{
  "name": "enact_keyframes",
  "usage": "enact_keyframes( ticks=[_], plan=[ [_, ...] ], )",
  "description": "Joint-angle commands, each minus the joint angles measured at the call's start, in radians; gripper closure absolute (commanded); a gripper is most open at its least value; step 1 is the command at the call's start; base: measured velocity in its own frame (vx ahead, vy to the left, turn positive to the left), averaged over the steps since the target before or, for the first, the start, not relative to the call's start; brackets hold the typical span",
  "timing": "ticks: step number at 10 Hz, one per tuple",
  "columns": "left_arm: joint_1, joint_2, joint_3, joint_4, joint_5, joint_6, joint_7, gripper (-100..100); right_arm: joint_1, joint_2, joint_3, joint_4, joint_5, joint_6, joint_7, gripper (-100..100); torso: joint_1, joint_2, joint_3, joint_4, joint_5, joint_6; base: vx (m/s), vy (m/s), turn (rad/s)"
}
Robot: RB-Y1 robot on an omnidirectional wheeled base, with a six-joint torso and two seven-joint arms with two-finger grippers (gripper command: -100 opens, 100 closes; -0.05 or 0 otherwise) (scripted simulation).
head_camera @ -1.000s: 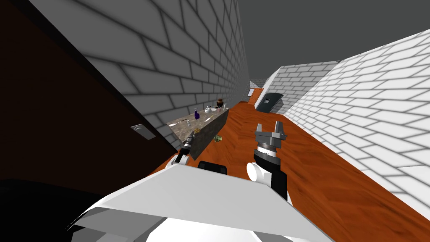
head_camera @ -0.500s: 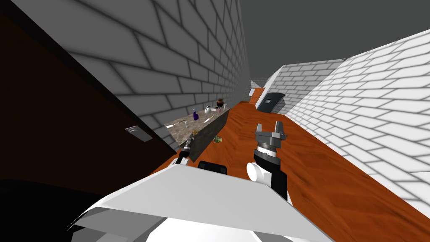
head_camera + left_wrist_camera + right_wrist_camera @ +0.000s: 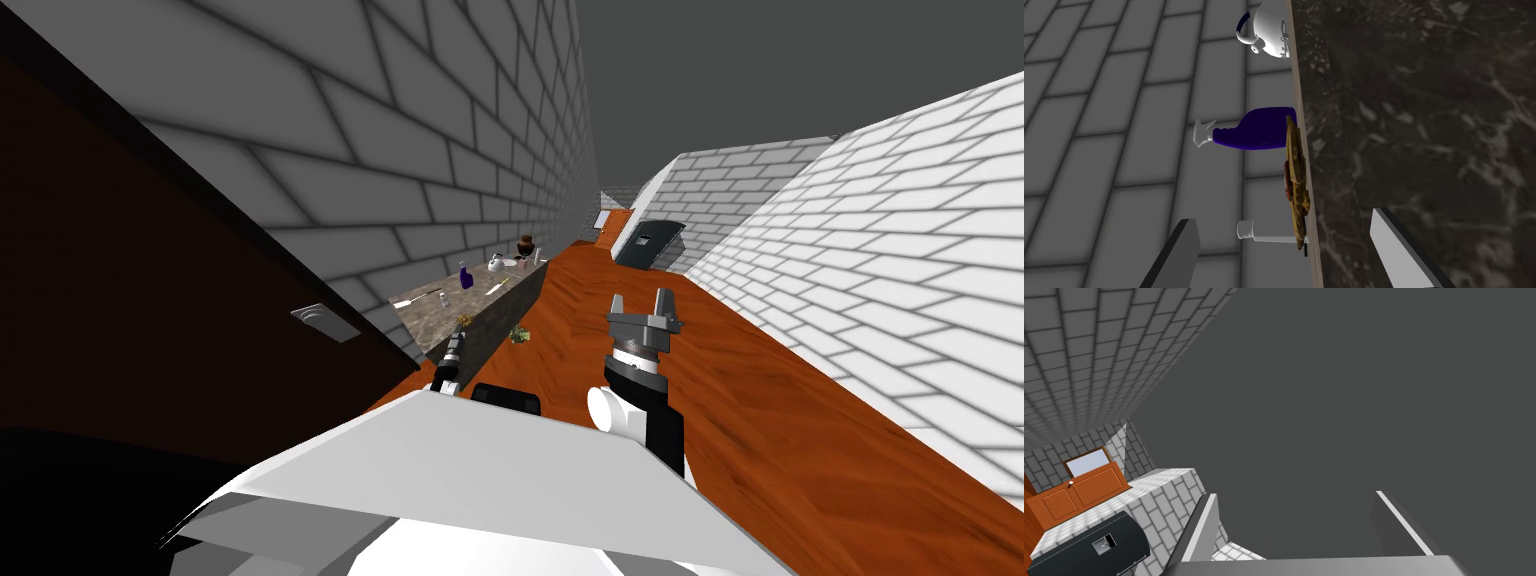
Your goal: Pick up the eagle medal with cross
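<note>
The left gripper (image 3: 1283, 215) is released, its two thin grey fingers (image 3: 1179, 250) spread wide. It is level with the front edge of a long grey-brown marbled stone tabletop (image 3: 425, 308) that runs along the grey brick wall (image 3: 400, 150) on my left.

The flat, round golden-brown eagle medal with a red patch (image 3: 1295, 185) lies on that tabletop right at its front edge. It is just ahead of the left gripper and in line with the gap between the fingers, and neither finger touches it.

A small white bottle (image 3: 1264, 233) stands just beside the medal on the wall side. A deep purple bottle with a white cap (image 3: 1251, 131) stands further along the tabletop, close behind the medal. A round white teapot (image 3: 1268, 29) stands further along again, well apart from the medal. The tabletop's dark marbled front face (image 3: 1424, 125) drops away below the edge.

The right gripper (image 3: 640, 297) is held up over the orange-brown wooden floor (image 3: 760, 400), also released, with its fingers apart and nothing between them. A small green and yellow object (image 3: 518, 333) lies on the floor at the foot of the tabletop's front.
</note>
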Motion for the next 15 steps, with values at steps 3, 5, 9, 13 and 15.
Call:
enact_keyframes(
  ticks=[3, 5, 9, 13, 15],
  plan=[
    [0.0, -0.025, 0.004, 0.009, 0.0, -0.01, -0.001, 0, 0.0, 0.0, 0.0, 0.0, 0.0, 0.0, 0.0, 0, -0.001, 0.002, 0.001, 0.0, 0.0, 0.0, 0.026, 0.019, 0.004],
    [-0.019, -0.021, 0.009, -0.016, 0.002, 0.031, -0.003, -100, 0.0, 0.0, 0.0, 0.0, 0.0, 0.0, 0.0, 0, -0.002, 0.002, 0.001, 0.001, -0.001, 0.0, 0.052, 0.008, 0.009],
    [-0.013, -0.022, 0.008, -0.005, 0.002, 0.023, -0.001, 100, 0.0, 0.0, 0.0, 0.0, 0.0, 0.0, 0.0, 0, 0.0, -0.001, 0.0, 0.002, -0.001, 0.001, 0.005, -0.001, 0.002],
    [-0.002, -0.024, 0.005, 0.007, 0.0, -0.006, -0.001, 100, 0.0, 0.0, 0.0, 0.0, 0.0, 0.0, 0.0, 0, 0.0, 0.0, 0.001, 0.003, -0.001, 0.002, -0.009, 0.0, -0.005],
    [-0.006, -0.024, 0.006, 0.001, 0.001, 0.004, -0.003, 0, 0.0, 0.0, 0.0, 0.0, 0.0, 0.0, 0.0, 0, 0.001, 0.001, 0.002, 0.002, -0.001, 0.002, -0.012, -0.001, -0.001]
  ],
)
